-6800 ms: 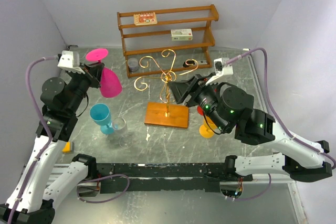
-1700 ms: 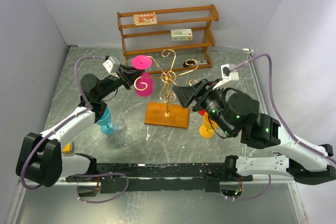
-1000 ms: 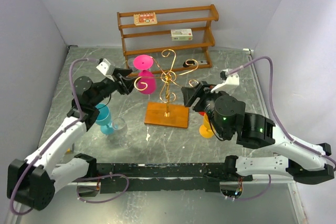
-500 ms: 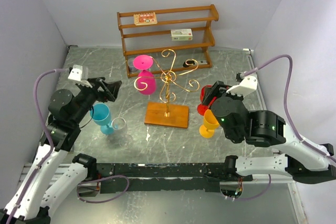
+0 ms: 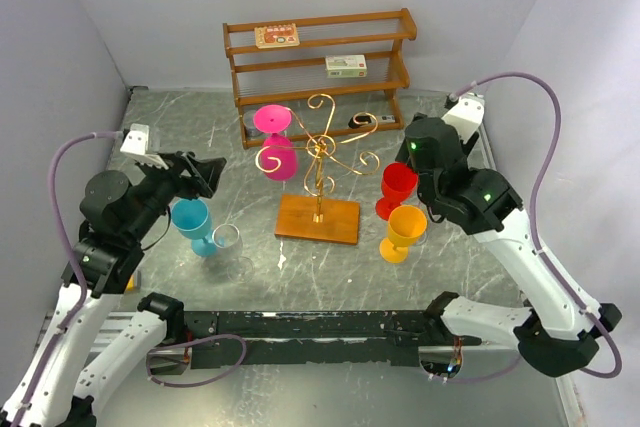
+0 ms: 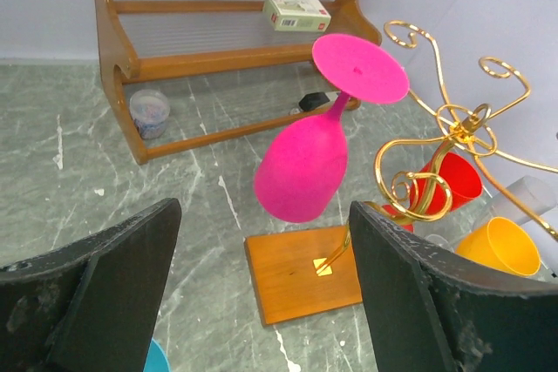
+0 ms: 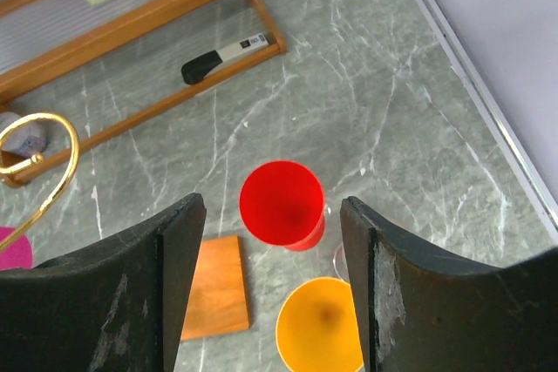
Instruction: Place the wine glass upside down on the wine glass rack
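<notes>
A pink wine glass (image 5: 277, 147) hangs upside down, slightly tilted, on a left scroll arm of the gold wine glass rack (image 5: 322, 137); its foot is on top and its bowl (image 6: 301, 172) hangs free. My left gripper (image 5: 205, 175) is drawn back to the left of the glass and stands open and empty. In its wrist view the gripper (image 6: 266, 215) faces the glass and the rack's wooden base (image 6: 301, 272). My right gripper (image 7: 272, 215) hovers open and empty above an upright red glass (image 7: 282, 205) and a yellow glass (image 7: 320, 324).
A blue glass (image 5: 192, 222) and a clear glass (image 5: 230, 243) stand upright in front of my left gripper. The brown three-tier shelf (image 5: 320, 57) with small boxes stands at the back. A small jar (image 5: 253, 122) and a black item (image 5: 362, 122) lie by its foot.
My left gripper opened, let go of the pink glass on the rack and pulled back to the left. The right arm swung away from the rack to above the red glass.
</notes>
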Robot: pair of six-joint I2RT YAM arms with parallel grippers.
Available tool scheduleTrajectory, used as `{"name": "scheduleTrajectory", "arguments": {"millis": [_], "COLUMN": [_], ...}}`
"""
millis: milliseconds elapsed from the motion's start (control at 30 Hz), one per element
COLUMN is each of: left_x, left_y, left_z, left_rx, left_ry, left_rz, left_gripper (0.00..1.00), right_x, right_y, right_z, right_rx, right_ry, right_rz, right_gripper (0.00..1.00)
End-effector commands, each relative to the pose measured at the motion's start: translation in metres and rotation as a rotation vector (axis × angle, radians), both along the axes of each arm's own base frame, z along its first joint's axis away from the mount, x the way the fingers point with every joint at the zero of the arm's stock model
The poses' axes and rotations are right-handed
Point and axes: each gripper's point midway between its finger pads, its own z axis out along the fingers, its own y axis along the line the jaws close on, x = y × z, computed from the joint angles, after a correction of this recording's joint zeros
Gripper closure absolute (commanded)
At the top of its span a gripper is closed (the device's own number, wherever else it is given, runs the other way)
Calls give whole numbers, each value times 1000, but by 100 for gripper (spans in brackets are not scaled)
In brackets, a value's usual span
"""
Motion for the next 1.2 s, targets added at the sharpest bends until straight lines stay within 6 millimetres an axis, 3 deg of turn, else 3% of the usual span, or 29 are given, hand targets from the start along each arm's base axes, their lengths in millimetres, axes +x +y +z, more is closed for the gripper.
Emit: {"name": "scheduleTrajectory", "arguments": {"millis": [0, 333, 633, 833, 933, 1167], "left_x": [-13, -31, -41, -48, -49, -48], "left_y": [-1, -1, 0, 8, 9, 8], "left_z": [17, 31, 37, 42, 46, 47], "left_rx": [28, 36, 50, 33, 23, 23], "left_ry": [-36, -77, -87, -114, -132, -137], "left_rz": [-40, -77, -97, -59, -57, -58], "left_gripper": [12, 11, 10, 10, 9, 10], "right_x": [15, 47, 75, 68, 62, 51], "right_y": [2, -29, -43, -45, -43, -41], "right_z": [1, -78, -116, -145, -156, -168], "right_rx": [9, 97, 83, 71, 68, 58], "right_ry": [21, 223, 335, 400, 435, 475], "right_rz": [55, 55, 44, 42, 62, 96], "right_gripper": [37, 51, 54, 57, 63, 66]}}
